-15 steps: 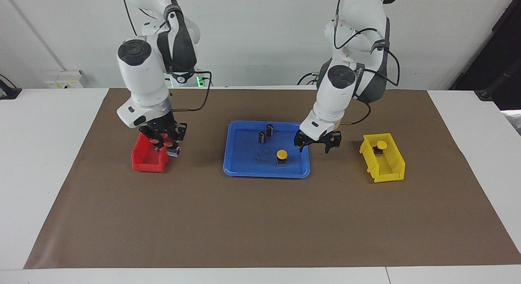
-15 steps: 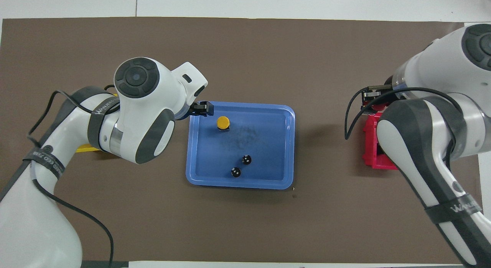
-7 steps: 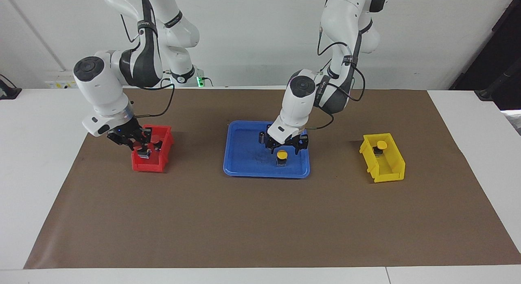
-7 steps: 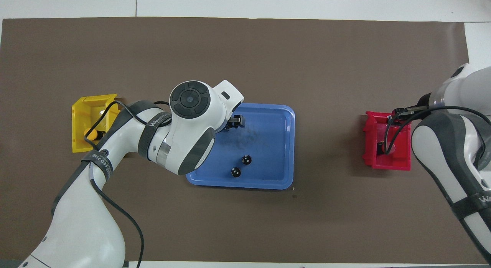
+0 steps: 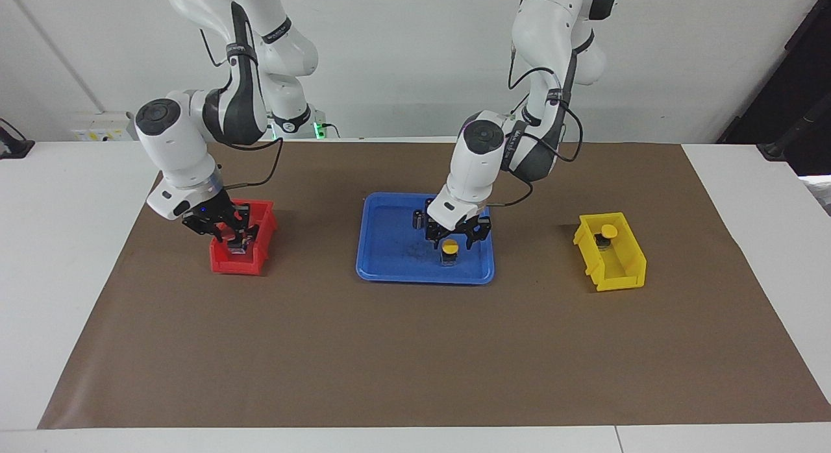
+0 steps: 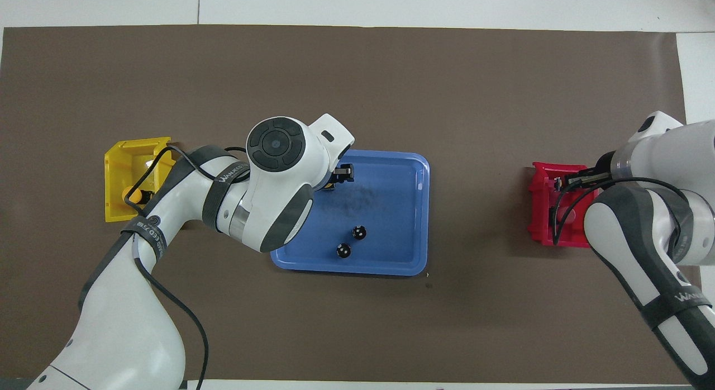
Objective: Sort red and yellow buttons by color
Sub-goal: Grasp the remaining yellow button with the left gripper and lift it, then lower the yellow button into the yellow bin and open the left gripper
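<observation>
- Facing view: blue tray (image 5: 389, 271) sits mid-mat and holds one yellow button (image 5: 449, 250) near the corner toward the left arm, plus two dark capless cylinders (image 5: 418, 219), partly hidden by the arm, on the robots' side.
- Left gripper (image 5: 452, 240) is low over that yellow button, fingers either side of its cap; contact can't be told; the fingers stand wide and are closing.
- Yellow bin (image 5: 624, 271), toward the left arm's end, holds one second yellow button (image 5: 607, 232) at its end nearer the robots.
- Red bin (image 5: 224, 263), toward the right arm's end; right gripper (image 5: 239, 240) is just above it, clamped on a red-capped button (image 5: 237, 238). A second red button is not made out.
- Brown mat (image 5: 415, 362) is bare on the whole strip farther from the robots; wide gaps lie between tray and each bin.
- Overhead view: left arm covers the tray (image 6: 391, 267) corner; only a sliver of yellow cap (image 6: 330, 181) shows beside its gripper (image 6: 342, 174).
- Two cylinders (image 6: 352, 241) stand near the tray edge nearer the robots, close together.
- Yellow bin (image 6: 120, 155) shows one cap (image 6: 128, 193); red bin (image 6: 539, 211) is half covered by the right arm, contents unreadable.
- Count: yellow buttons two, red one seen, cylinders two, bins two, tray one.
</observation>
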Available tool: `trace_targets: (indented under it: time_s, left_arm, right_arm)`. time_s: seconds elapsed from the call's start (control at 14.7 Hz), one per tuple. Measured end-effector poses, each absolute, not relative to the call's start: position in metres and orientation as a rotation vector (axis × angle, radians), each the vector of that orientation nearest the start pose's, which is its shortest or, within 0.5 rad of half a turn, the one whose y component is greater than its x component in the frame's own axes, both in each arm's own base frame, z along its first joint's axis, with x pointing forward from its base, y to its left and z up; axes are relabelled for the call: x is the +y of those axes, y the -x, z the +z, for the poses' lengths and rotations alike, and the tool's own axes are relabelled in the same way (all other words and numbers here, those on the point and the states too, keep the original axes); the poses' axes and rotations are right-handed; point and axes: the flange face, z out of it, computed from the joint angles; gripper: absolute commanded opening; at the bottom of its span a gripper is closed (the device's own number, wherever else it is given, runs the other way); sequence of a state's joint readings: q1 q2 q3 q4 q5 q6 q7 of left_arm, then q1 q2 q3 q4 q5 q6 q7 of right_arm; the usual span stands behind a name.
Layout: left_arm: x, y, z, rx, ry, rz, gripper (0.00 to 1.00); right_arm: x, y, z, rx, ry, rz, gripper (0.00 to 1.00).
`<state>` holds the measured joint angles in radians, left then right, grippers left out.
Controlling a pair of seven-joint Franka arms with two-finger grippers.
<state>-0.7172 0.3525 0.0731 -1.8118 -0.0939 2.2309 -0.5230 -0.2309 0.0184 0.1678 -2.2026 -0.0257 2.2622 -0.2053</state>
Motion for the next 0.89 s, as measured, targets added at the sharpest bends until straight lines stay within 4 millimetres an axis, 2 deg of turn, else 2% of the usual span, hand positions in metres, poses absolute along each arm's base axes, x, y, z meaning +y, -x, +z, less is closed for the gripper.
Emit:
trace_targets:
  time_s: [0.07,0.34,0.48,0.61,0.75,0.82,0.89]
  left_arm:
    - [-0.393,-0.513,0.352,0.095,3.22,-0.044,0.01]
    - [-0.393,-0.517,0.357,-0.047,3.243,-0.041,0.01]
    - [-0.394,-0.522,0.37,-0.075,3.246,-0.031,0.01]
    - [-0.383,-0.532,0.391,-0.109,3.215,0.037,0.01]
    - [-0.34,-0.551,0.42,-0.123,3.188,0.11,0.01]
    - [-0.309,-0.562,0.437,-0.13,3.188,0.126,0.01]
    - [-0.271,-0.573,0.457,-0.148,3.194,0.126,0.01]
  right_arm:
    - [-0.034,-0.534,0.373,-0.252,3.153,-0.062,0.16]
    - [-0.033,-0.533,0.366,-0.256,3.152,-0.078,0.16]
    - [-0.033,-0.532,0.364,-0.257,3.153,-0.095,0.16]
    - [-0.032,-0.53,0.359,-0.257,3.153,-0.105,0.16]
    - [-0.032,-0.527,0.354,-0.258,3.153,-0.111,0.18]
    - [-0.032,-0.527,0.351,-0.26,3.152,-0.11,0.27]
    - [-0.031,-0.527,0.35,-0.262,3.151,-0.107,0.4]
